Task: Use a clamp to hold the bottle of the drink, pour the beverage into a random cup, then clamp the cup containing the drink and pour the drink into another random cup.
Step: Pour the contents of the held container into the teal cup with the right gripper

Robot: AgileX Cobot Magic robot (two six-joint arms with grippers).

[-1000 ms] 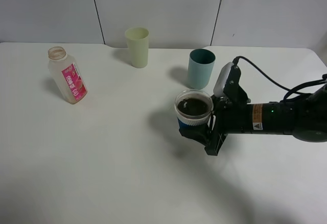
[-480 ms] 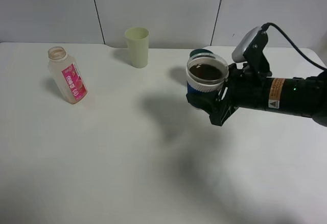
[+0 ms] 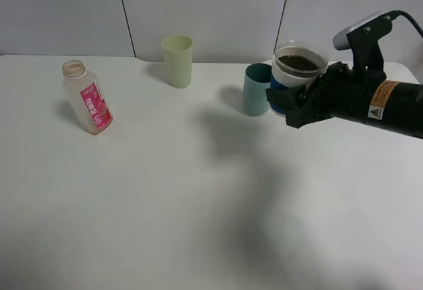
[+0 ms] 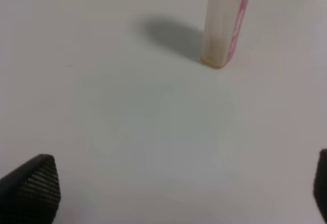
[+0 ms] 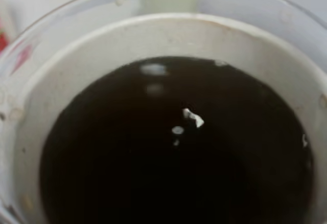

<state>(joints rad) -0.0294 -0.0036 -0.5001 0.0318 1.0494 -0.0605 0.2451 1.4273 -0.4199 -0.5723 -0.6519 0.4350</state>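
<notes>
Jaws of the left arm: spread wide with nothing between them, high over the table (image 4: 127, 132). They face the bottle (image 4: 225, 25), well apart from the teal cup (image 3: 256, 90), and likely pose no hazard.
Bottle: uncapped and upright, far to the left of the teal cup, clear of any pour there.
Filled cup (image 3: 299, 72): held off the table and upright, just to the right of the teal cup and above its rim. The dark drink (image 5: 173, 147) stands fairly high inside.
Jaws of the right arm: pinching the filled cup around its blue band.
Spill risk: the filled cup's mouth looks wider than the teal cup's. A fast or off-centre tilt would probably send drink over the teal rim onto the table.
Knock risk: with so little gap, a swing or drop while tilting could tip the teal cup over.
Slip risk: the cup may rotate in the pinch as its weight shifts.
Pale cup (image 3: 177, 60): behind and to the left of the teal cup, well apart. Carrying the drink that far invites sloshing.
</notes>
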